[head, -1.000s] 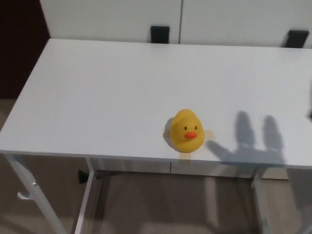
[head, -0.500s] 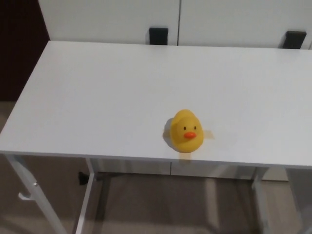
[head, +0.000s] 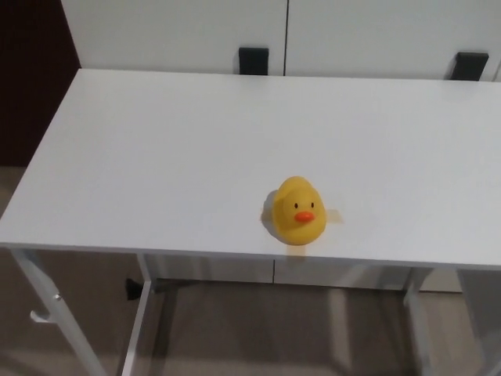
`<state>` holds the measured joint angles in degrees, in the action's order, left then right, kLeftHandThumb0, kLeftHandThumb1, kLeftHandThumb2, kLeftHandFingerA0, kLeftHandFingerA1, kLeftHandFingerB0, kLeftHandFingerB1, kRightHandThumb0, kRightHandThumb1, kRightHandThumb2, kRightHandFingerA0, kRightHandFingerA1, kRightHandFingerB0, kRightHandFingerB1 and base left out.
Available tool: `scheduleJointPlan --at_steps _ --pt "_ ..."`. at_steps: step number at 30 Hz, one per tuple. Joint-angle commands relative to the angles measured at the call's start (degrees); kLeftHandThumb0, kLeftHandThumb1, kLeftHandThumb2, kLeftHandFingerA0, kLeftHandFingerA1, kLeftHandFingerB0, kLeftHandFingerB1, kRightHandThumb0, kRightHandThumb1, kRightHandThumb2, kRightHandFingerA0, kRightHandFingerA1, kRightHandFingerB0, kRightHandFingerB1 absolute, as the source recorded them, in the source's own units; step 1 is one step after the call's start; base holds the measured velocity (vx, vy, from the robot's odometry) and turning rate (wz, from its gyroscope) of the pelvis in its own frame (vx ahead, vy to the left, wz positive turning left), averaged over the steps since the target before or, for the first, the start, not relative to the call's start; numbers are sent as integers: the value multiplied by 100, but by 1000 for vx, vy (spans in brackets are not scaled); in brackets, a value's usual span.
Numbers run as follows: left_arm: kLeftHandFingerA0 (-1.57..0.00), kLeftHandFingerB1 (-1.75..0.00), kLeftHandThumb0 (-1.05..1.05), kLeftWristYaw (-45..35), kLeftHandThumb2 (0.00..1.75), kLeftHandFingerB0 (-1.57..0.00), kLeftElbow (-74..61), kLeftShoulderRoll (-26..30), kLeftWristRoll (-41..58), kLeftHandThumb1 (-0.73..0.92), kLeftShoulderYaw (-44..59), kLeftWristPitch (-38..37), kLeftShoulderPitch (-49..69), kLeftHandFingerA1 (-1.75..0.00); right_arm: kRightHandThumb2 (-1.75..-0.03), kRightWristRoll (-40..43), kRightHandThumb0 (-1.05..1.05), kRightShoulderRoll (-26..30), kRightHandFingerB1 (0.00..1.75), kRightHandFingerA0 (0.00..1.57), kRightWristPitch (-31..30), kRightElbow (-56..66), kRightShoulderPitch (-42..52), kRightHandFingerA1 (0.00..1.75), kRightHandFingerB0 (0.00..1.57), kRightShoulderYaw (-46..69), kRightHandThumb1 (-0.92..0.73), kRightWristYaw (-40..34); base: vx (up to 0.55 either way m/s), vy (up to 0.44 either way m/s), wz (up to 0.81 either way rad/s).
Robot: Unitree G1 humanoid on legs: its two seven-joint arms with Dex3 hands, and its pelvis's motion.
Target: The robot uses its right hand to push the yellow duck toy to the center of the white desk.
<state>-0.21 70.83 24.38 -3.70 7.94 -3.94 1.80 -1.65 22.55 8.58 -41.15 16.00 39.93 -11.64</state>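
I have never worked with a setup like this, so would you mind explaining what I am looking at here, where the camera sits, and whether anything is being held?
This picture comes from a camera on the head of a humanoid robot, looking down at the work in front of it. The robot has two arms with black three-fingered hands, but neither hand shows in this view, so nothing is seen being held. What you see is a white desk with a yellow duck toy standing on it, close to the near edge and facing the camera, its orange beak toward us. Behind the desk are white cabinet doors. The job is to push the duck to the desk's center with the right hand; by how things lie, that is not yet done.
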Motion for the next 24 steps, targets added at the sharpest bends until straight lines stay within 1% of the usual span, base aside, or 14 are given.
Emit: scheduleJointPlan --at_steps 1,2,5,6,8,9,14,15,18,19,22,23,24 --pt "-122 -113 45 67 175 -127 50 152 71 -41 102 -140 -19 -108 -92 578 -9 159 52 73 1088 -1273 164 56 41 -1 -51 1123 0 0 0" --pt "-127 -109 61 51 172 -129 73 157 72 -39 110 -148 -25 -104 -102 571 -5 217 46 96 1123 -1491 180 53 66 -83 -43 1392 0 0 0" --pt "-127 -109 61 40 172 -129 93 159 68 -39 115 -152 -31 -104 -102 587 -5 274 46 96 1162 -1676 167 53 66 -128 -43 1558 0 0 0" --pt "-122 -107 55 40 175 -127 79 153 71 -41 123 -151 -16 -104 -92 555 -8 382 50 97 1197 -1928 113 53 66 -203 -52 1690 0 0 0" --pt "-122 -107 55 41 175 -127 67 148 72 -41 129 -151 -5 -104 -92 539 -8 461 50 97 1234 -2110 68 53 66 -260 -52 1769 0 0 0" --pt "-117 -107 57 47 168 -125 37 155 60 -42 120 -134 -16 -103 -98 512 -10 513 53 97 1260 -2185 -3 56 72 -317 -47 1750 0 0 0" --pt "-117 -107 57 51 168 -125 9 166 41 -42 110 -114 -37 -103 -98 530 -10 584 53 97 1344 -2319 -99 56 72 -410 -47 1734 0 0 0" --pt "-128 -102 64 54 175 -125 42 153 59 -38 134 -131 -62 -104 -100 551 -8 613 53 99 1387 -2311 -120 55 73 -463 -46 1779 0 0 0" --pt "-128 -102 64 56 175 -125 86 132 83 -38 168 -157 -87 -104 -100 599 -8 658 53 99 1464 -2339 -142 55 73 -538 -46 1852 0 0 0" --pt "-126 -112 48 66 173 -129 82 119 75 -45 162 -149 -112 -106 -97 598 -8 700 55 99 1460 -2414 -208 56 77 -573 -48 1848 0 0 0" --pt "-126 -112 48 72 173 -129 74 112 62 -45 157 -140 -129 -106 -97 604 -8 733 55 99 1459 -2485 -258 56 77 -601 -48 1838 0 0 0" --pt "-123 -104 58 78 175 -120 81 103 67 -38 172 -152 -137 -106 -99 625 -5 762 55 100 1404 -2500 -303 55 78 -626 -49 1835 0 0 0" --pt "-123 -104 58 80 175 -120 89 98 71 -38 186 -162 -140 -106 -99 646 -5 784 55 100 1372 -2515 -333 55 78 -648 -49 1837 0 0 0"
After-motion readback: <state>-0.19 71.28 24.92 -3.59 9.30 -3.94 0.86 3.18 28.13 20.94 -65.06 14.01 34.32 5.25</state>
